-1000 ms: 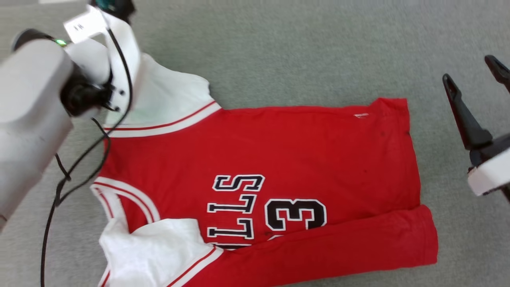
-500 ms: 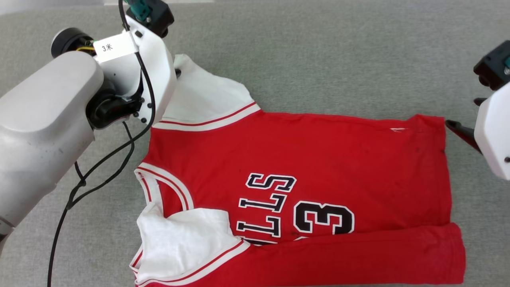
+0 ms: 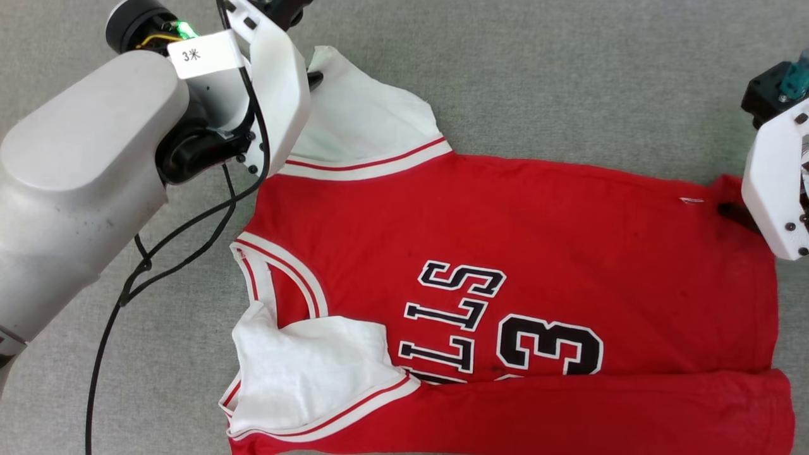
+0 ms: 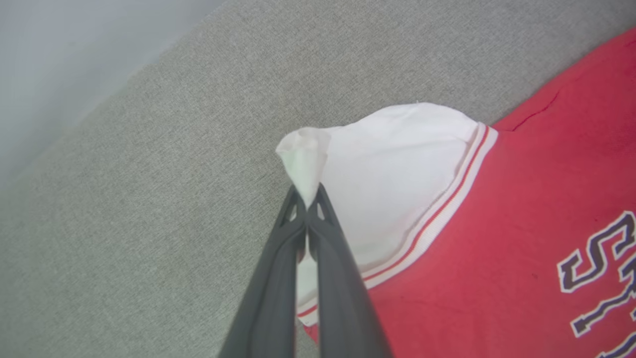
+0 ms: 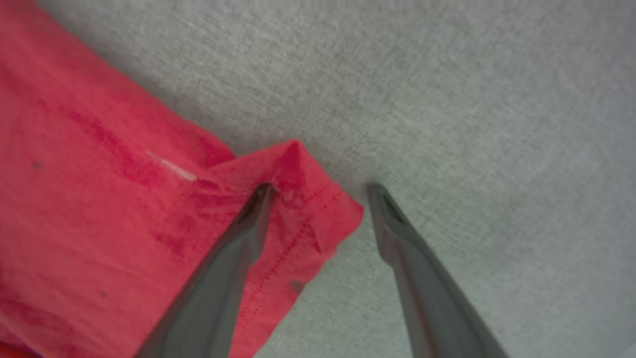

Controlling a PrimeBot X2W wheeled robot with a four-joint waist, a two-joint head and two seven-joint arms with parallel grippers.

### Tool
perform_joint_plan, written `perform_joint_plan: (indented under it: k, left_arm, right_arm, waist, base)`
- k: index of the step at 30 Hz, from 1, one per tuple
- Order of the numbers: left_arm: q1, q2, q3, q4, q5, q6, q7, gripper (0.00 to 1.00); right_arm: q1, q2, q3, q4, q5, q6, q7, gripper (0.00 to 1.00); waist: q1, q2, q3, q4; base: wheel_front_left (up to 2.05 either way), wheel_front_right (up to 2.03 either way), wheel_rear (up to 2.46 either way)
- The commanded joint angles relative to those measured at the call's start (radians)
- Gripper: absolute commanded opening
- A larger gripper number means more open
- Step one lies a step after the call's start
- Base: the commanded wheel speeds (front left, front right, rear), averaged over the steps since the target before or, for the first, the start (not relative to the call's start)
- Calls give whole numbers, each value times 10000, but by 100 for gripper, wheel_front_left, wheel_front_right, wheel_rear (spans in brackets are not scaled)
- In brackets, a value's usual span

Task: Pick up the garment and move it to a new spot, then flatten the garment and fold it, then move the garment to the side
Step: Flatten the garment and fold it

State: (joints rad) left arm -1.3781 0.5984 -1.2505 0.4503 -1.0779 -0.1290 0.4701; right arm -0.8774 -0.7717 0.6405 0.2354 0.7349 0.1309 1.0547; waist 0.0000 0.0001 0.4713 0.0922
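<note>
The garment (image 3: 505,227), a red jersey with white sleeves and a black "3", lies spread on a grey surface, its lower edge folded over. In the left wrist view my left gripper (image 4: 308,199) is shut on the tip of the far white sleeve (image 4: 392,164), which is pinched up into a peak. My right gripper (image 5: 320,191) is open and straddles the red hem corner (image 5: 308,209). One fingertip (image 5: 263,191) rests on the cloth and the other touches the grey surface beside it. In the head view my right wrist (image 3: 774,183) sits over that same far right corner.
My left forearm (image 3: 76,170) fills the upper left of the head view, and its black cable (image 3: 158,253) hangs down beside the neckline. The grey fabric surface (image 3: 569,82) extends beyond the garment. A pale edge (image 4: 59,59) borders it in the left wrist view.
The head camera has shifted, so the whole picture sits differently. My right gripper has come down from beside the garment onto its hem corner. The left gripper stays shut on the sleeve.
</note>
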Motion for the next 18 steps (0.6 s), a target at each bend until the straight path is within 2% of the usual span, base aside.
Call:
perform_joint_plan:
  k: [1,6,8,18]
  left_arm:
    - [-115,-10,-35,-39,25,5,-80,0]
    - [-95,3,-130,-52,-2,5,-190,0]
    - [3,42,-167,-22,-18,5,-229,0]
    - [752,160,-264,-72,-85,4,-591,0]
  right_arm:
    - [3,150,185,190,-32,-4,-93,100]
    - [823,642,1114,798,316,19,-503,100]
    - [818,687,1341,854,316,32,-856,0]
    - [367,158,1435,1127,797,6,-2670,0]
  waist:
    - [0,-1,151,91]
    - [0,-1,191,72]
    - [0,-1,111,29]
    - [0,-1,-1368,-79]
  base:
    - [0,0,0]
    - [0,0,0]
    - [0,0,0]
    - [0,0,0]
